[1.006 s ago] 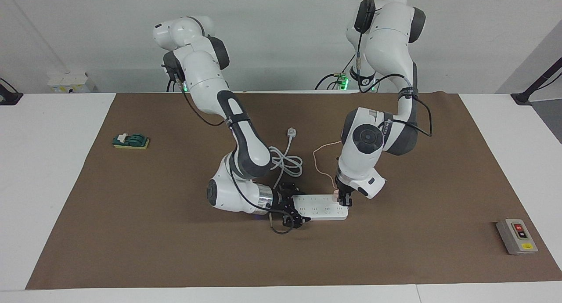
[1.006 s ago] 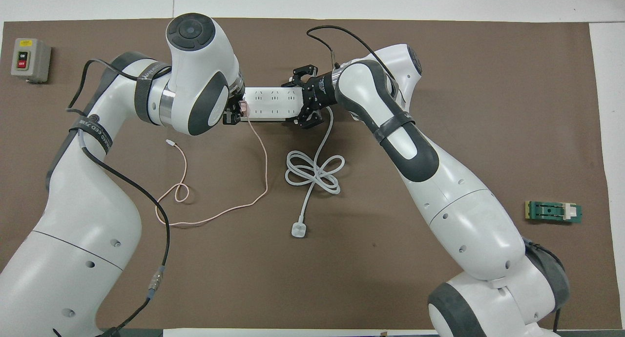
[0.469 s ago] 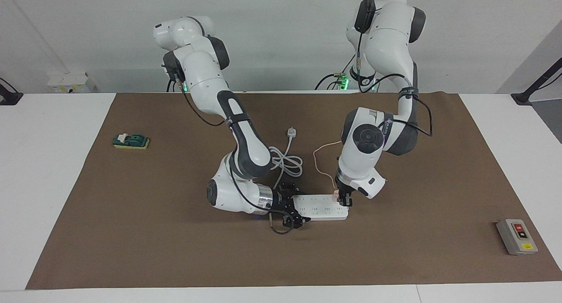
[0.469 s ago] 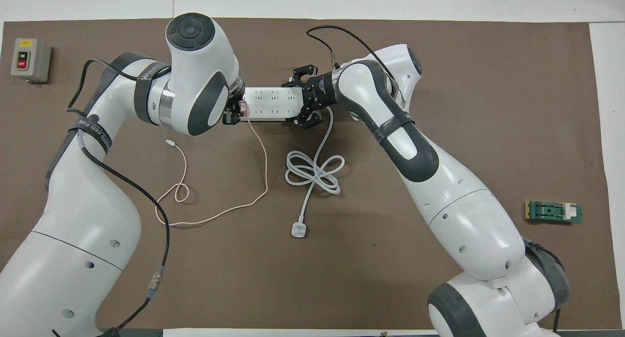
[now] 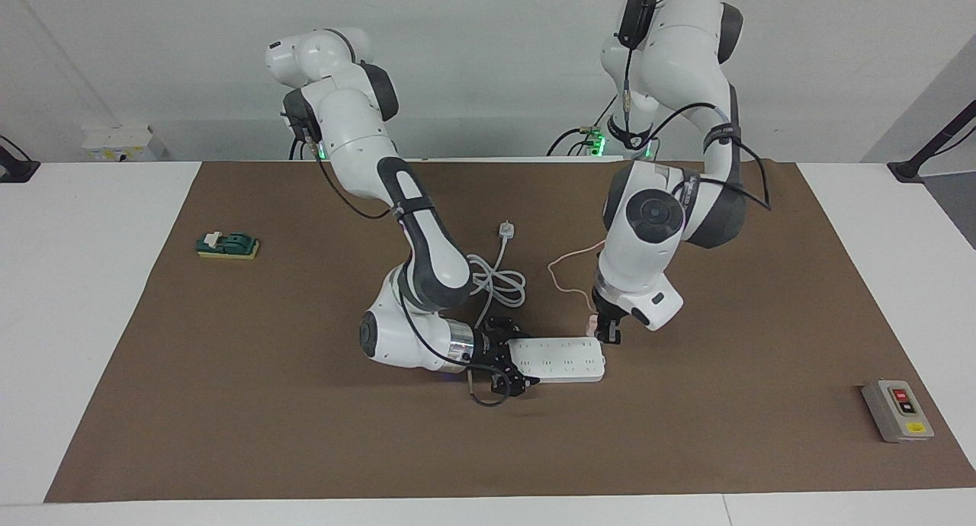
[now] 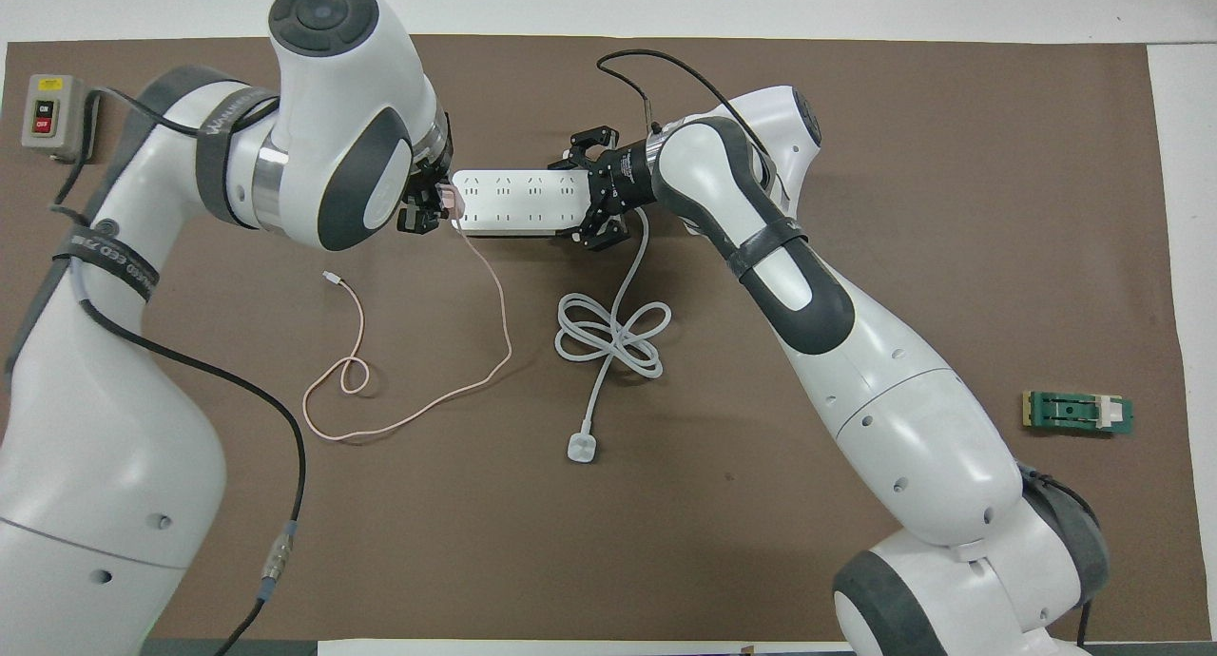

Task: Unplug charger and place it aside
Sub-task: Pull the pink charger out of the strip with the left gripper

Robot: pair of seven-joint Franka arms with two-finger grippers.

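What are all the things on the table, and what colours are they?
charger: 1, pale pink cube, held by the left gripper just above the power strip's end; its thin pink cable trails on the mat toward the robots.
power strip: 1, white, mid-mat; its thick white cord lies coiled nearer the robots.
switch box: 1, grey with a red switch and a yellow label, at the left arm's end of the table.
green block: 1, green on a yellow base, at the right arm's end of the table.
mat: 1, brown, covering the white table.
left gripper: 1, black, shut on the charger.
right gripper: 1, black, shut on the power strip's other end.
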